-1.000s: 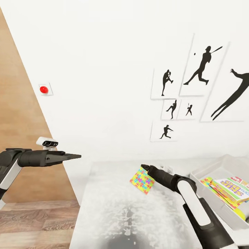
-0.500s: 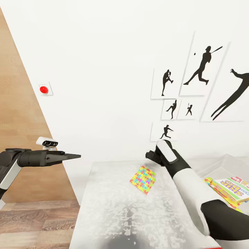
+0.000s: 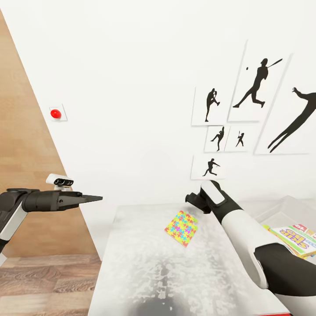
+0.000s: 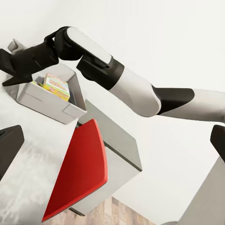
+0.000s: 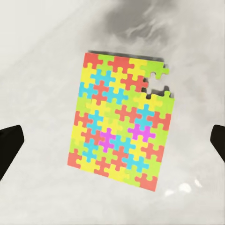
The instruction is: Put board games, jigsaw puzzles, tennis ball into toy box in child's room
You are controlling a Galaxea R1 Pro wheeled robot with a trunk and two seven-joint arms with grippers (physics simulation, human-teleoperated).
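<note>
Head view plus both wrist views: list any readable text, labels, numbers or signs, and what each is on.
Board game box in the toy box: large purple lettering on the cover, too distorted to read; small red label at its corner, too small.
Same box in the left wrist view: print blurred, unreadable.
Jigsaw puzzle: coloured pieces, no text.
Wall posters: black sports silhouettes, no words.
Red wall button: unlabelled.

Bare table (image 5: 42, 61) all around the jigsaw puzzle (image 5: 123, 121), nothing between.
</note>
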